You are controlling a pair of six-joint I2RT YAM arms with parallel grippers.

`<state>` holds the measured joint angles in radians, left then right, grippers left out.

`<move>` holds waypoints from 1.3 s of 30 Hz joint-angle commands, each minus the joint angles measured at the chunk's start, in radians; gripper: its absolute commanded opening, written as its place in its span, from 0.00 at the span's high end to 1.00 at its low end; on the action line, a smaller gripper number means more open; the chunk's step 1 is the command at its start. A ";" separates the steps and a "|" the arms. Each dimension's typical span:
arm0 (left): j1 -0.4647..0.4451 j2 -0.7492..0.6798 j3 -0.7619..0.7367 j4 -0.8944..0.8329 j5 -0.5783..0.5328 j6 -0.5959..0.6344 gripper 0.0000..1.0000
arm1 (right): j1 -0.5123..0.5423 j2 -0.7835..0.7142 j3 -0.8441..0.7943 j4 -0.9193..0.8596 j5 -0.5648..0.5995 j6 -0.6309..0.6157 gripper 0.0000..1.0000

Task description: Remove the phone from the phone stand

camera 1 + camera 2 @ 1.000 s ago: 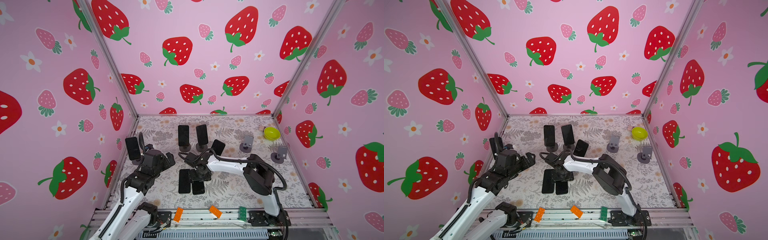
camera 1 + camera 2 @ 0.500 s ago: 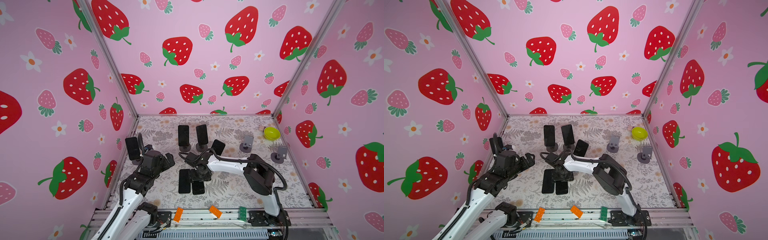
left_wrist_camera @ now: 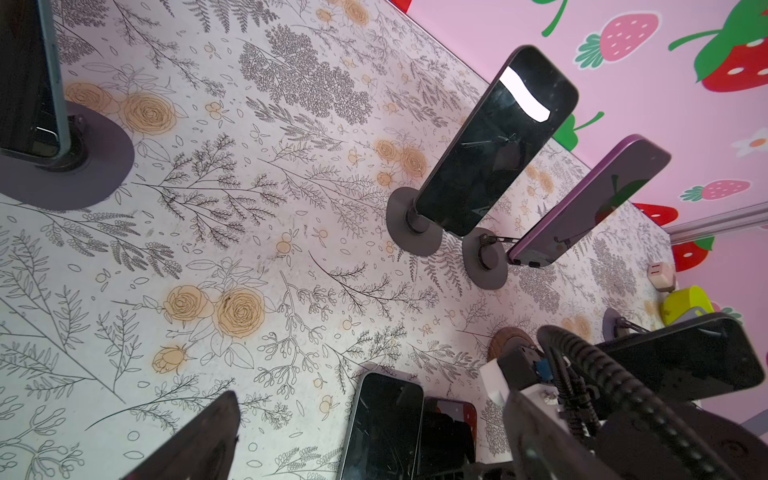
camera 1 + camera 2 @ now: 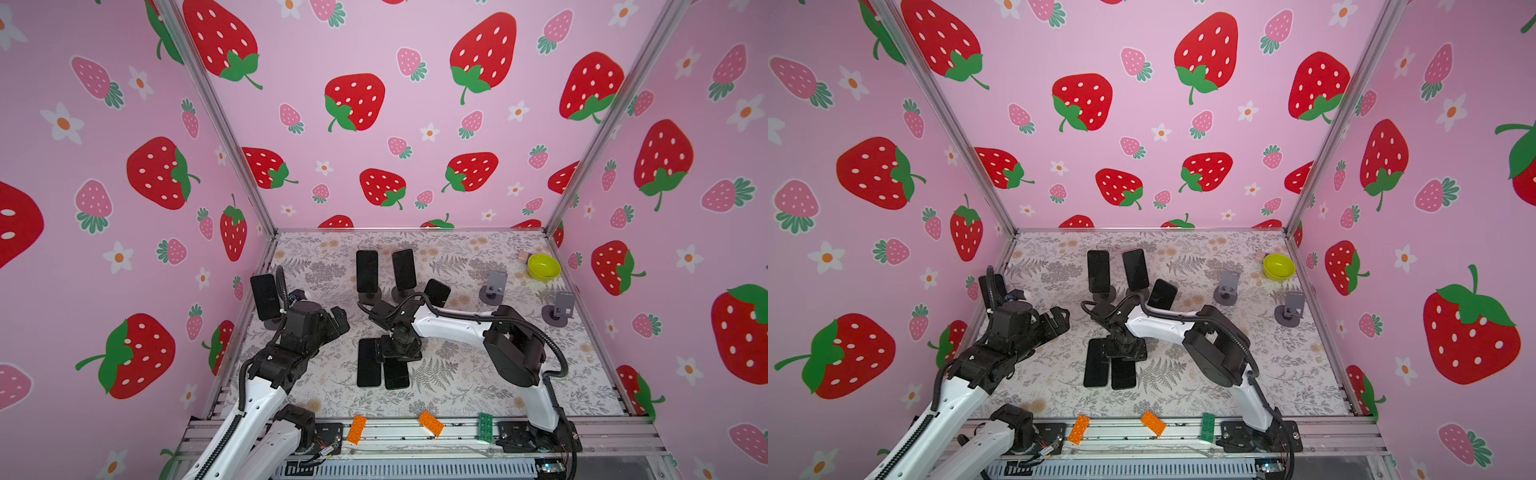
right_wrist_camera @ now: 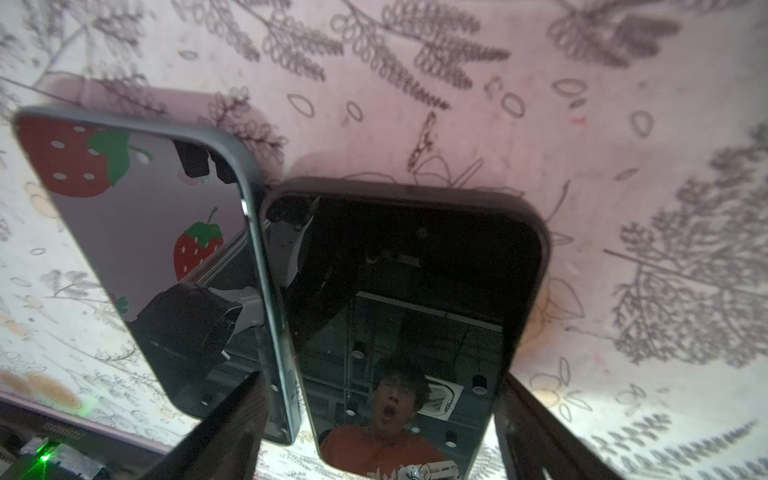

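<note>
**While the right gripper (image 4: 398, 353) straddles a flat phone: phones, stands, obstructions**

Because the coming move turns on it, the straddled phone is listed first.

1. Black glass-fronted phone (image 5: 415, 291). Lies flat on the floral-printed table (image 4: 478, 386), directly beneath the right gripper. Its long axis runs straight out from the wrist. The jaws flank both long edges; whether they pinch it or stand just clear cannot be told. Judged already off its stand, so the exit is straight up.
2. Grey-rimmed dark phone (image 5: 145, 228). Flat, alongside item 1, long edges touching or nearly so, partly under one dark finger (image 5: 224, 424). Judged the likeliest thing to be nudged.
3. Left gripper (image 4: 334, 322). Jaws wide apart and empty, above the table and well to the side of the flat pair.
4. Upright black phone on a round grey stand (image 4: 266, 295). Just behind the left gripper, and the nearest mounted phone for that arm.
5. Tall dark phone (image 4: 367, 272) and its upright neighbour (image 4: 404, 270). Both are mounted beyond the right gripper.
6. Tilted black phone (image 4: 437, 293). Mounted close behind the right forearm, which crowds the approach.
7. Empty grey stand (image 4: 492, 286) and second empty stand (image 4: 559, 309). Lime-green bowl (image 4: 543, 266). All lie far off and obstruct nothing.
</note>
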<state>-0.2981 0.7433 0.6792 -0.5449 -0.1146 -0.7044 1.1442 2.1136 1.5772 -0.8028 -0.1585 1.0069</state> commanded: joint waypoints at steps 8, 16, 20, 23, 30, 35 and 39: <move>0.004 0.002 0.056 -0.053 -0.043 0.006 0.00 | -0.006 0.149 0.089 -0.213 0.061 -0.067 0.13; 0.005 -0.084 0.012 -0.064 -0.056 0.005 0.00 | 0.005 0.123 0.029 -0.177 0.066 -0.028 0.17; 0.004 -0.118 -0.008 -0.065 -0.065 0.005 0.00 | 0.006 0.137 0.030 -0.174 0.073 -0.021 0.17; 0.004 -0.128 -0.007 -0.069 -0.069 0.015 0.00 | 0.006 0.167 0.055 -0.197 0.083 -0.021 0.17; 0.004 -0.142 -0.027 -0.064 -0.067 0.011 0.00 | -0.007 0.205 0.151 -0.213 0.099 -0.005 0.19; 0.004 -0.134 -0.030 -0.059 -0.066 0.015 0.00 | -0.020 0.201 0.143 -0.208 0.096 0.023 0.20; 0.004 -0.130 -0.036 -0.052 -0.068 0.016 0.00 | -0.025 0.197 0.141 -0.187 0.072 0.037 0.20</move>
<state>-0.2981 0.6151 0.6483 -0.6022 -0.1612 -0.6930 1.1358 2.2364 1.7565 -1.0367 -0.1020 1.0145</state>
